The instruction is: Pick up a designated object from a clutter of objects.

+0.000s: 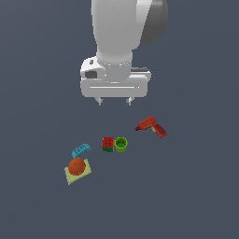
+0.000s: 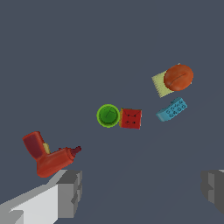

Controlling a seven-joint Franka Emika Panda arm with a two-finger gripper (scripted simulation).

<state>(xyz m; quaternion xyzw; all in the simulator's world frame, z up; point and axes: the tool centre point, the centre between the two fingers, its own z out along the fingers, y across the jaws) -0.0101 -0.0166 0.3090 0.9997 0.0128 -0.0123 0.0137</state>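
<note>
- Teal brick (image 1: 80,151) (image 2: 172,109): lying just beside orange ball (image 1: 76,166) (image 2: 178,77), left of red-green cube (image 1: 108,144) (image 2: 131,118) in the exterior view.
- Claw (image 1: 114,101) (image 2: 140,192): spread wide, empty, hovering well apart from brick.

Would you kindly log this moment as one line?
phase: pre-grasp | gripper: open, raised, empty | target: teal brick beside orange ball | contact: none
</note>
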